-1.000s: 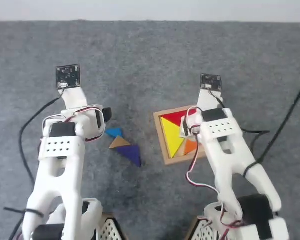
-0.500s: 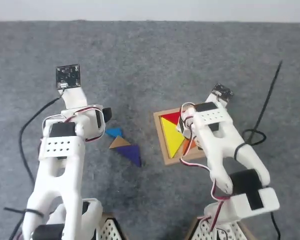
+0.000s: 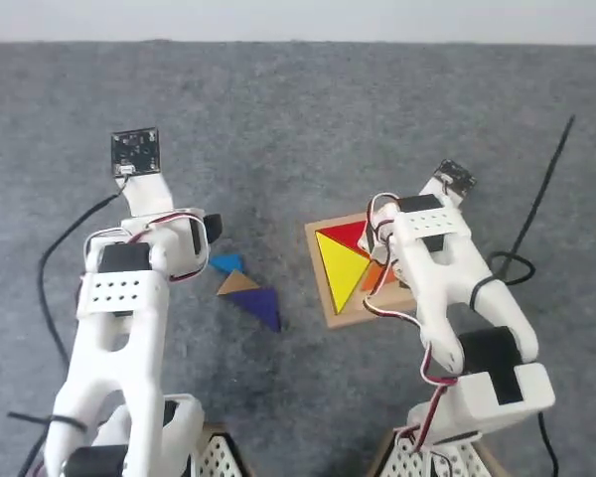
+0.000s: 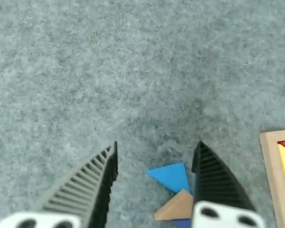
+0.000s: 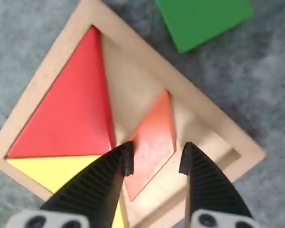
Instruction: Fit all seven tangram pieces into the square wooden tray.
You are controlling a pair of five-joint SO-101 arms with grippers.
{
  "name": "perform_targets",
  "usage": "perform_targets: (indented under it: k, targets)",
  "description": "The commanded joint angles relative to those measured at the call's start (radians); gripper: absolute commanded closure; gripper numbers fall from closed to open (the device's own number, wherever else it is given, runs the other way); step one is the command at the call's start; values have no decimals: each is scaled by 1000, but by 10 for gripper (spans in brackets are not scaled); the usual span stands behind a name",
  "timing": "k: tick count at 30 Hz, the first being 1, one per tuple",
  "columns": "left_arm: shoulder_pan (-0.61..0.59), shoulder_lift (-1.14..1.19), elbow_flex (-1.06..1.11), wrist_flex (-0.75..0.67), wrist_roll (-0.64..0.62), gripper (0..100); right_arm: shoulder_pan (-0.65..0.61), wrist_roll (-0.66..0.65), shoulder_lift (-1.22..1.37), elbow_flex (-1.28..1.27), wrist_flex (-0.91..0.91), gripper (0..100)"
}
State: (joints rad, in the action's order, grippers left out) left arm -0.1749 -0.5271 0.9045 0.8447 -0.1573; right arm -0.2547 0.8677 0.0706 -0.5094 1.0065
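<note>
**Arm Masks Half of Tangram Tray**

Seen from above, the right arm point(image 3: 432, 258) hides the right side of the wooden tray point(image 3: 323, 288), with just a sliver of the orange piece point(image 3: 377, 272) showing. At the right wrist, the picture's edge cuts off the green piece point(image 5: 199, 19), and a finger of the right end effector point(image 5: 156, 156) covers a corner of the yellow triangle point(image 5: 52, 168). At the left wrist, the dark blue piece point(image 4: 179, 224) runs off the edge, and the tan piece point(image 4: 178, 208) lies partly behind a finger of the left end effector point(image 4: 156, 145).

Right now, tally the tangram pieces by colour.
red piece: 1
yellow piece: 1
orange piece: 1
green piece: 1
light blue piece: 1
tan piece: 1
dark purple piece: 1
Total: 7
</note>
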Motion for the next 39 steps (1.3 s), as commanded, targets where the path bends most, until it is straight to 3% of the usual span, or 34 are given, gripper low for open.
perform_targets:
  k: [1, 18, 27, 39]
  targets:
    - [2, -3, -5, -21, 2, 750, 12, 34, -5, 63, -5, 821]
    - [2, -3, -7, -21, 3, 750, -1, 68, -159, 60, 44, 823]
    - [2, -3, -7, -21, 3, 750, -41, 112, -42, 46, -61, 823]
    - [3, -3, -7, -21, 3, 750, 2, 107, -22, 84, 36, 823]
